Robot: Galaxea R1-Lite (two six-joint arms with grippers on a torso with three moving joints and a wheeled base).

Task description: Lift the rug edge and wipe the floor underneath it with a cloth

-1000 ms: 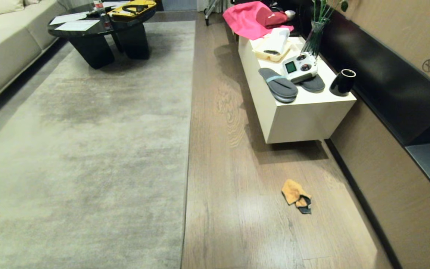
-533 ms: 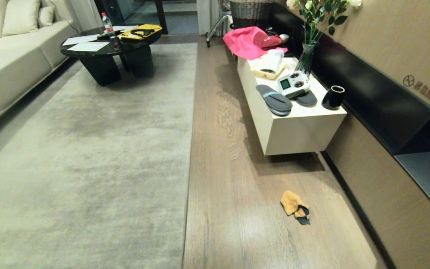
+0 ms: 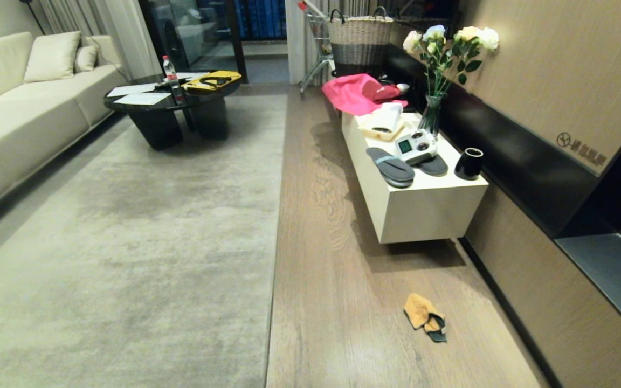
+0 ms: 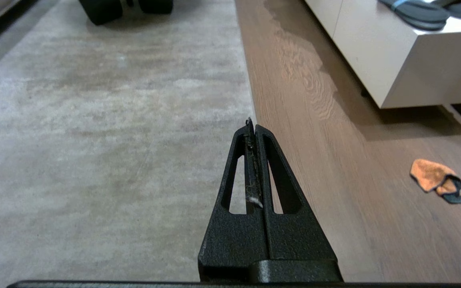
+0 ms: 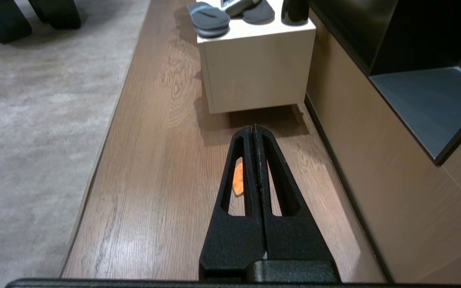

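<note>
Rug edge [image 3: 274, 237] lies flat and unlifted in the head view, the cloth [image 3: 423, 317] unpicked on the floor [image 3: 337, 302] near the wall and neither arm visible, while the left gripper [image 4: 251, 122] hangs pressed shut and empty, and the right gripper [image 5: 253, 129], likewise closed, hides most of the cloth.
</note>
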